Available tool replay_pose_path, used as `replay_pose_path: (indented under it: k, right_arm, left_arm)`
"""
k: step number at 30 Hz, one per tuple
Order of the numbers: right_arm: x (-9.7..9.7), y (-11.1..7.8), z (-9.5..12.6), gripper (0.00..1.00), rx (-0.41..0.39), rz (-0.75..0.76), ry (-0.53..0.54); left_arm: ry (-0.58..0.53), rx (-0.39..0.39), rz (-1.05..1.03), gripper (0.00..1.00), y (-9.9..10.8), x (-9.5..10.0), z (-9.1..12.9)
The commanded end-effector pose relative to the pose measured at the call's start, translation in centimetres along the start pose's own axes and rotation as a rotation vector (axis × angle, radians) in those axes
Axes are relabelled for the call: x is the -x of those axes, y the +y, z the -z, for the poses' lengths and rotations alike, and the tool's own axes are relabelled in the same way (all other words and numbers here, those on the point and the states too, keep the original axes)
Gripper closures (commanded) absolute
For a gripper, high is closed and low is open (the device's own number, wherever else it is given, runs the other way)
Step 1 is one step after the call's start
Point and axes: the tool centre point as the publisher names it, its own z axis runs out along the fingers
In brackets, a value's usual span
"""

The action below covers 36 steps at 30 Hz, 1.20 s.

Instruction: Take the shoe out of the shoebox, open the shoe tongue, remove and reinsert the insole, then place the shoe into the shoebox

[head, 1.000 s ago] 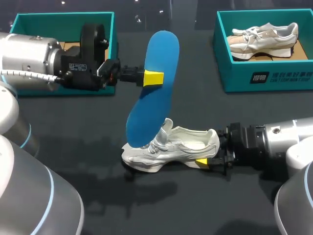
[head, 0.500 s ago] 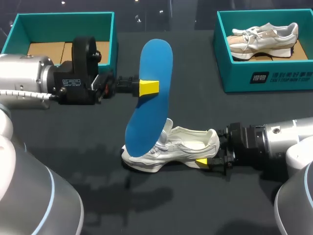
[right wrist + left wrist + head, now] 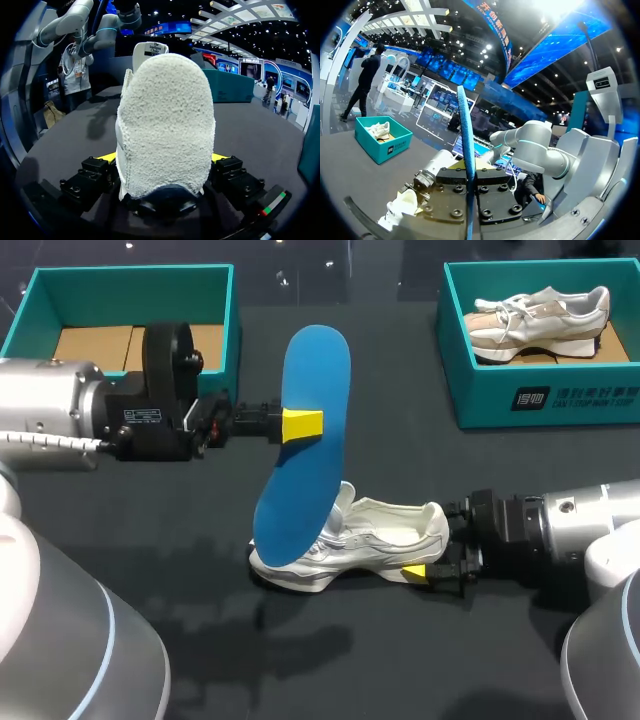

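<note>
Above the tabletop (image 3: 400, 440), we are holding the insole (image 3: 305, 455) in our left end effector (image 3: 310, 425), clamped across its two faces near mid-length. Its long axis is standing steeply, with the lower end hanging over the shoe (image 3: 385, 535) by the tongue; we cannot tell whether they touch. Our right end effector (image 3: 430, 555) is gripping the heel, with the toe pointing left. We judge the opening lies below and right of the insole's tip.
</note>
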Motion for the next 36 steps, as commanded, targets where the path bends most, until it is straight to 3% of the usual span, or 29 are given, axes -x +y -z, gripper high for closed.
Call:
replay_pose_path:
  k: [1,9,19,29,36]
  right_arm:
    - [-1.0,0.2,1.2,0.00,-0.042,-0.009,-0.013]
    - [-1.4,0.1,4.4,0.00,-0.177,-0.044,-0.004]
    - [-1.3,2.0,8.6,0.00,-0.534,-0.139,0.068]
    - [-2.1,4.6,10.4,0.00,-0.820,-0.140,0.040]
    - [-2.5,5.8,11.4,0.00,-0.956,-0.150,0.018]
  left_arm:
    - [0.002,-0.001,-0.001,1.00,0.0,0.1,-0.2]
    - [0.002,-0.001,-0.001,1.00,0.0,0.1,-0.2]
    - [0.002,-0.001,-0.001,1.00,0.0,0.1,-0.2]
    - [0.002,-0.001,-0.001,1.00,0.0,0.1,-0.2]
    - [0.002,-0.001,-0.001,1.00,0.0,0.1,-0.2]
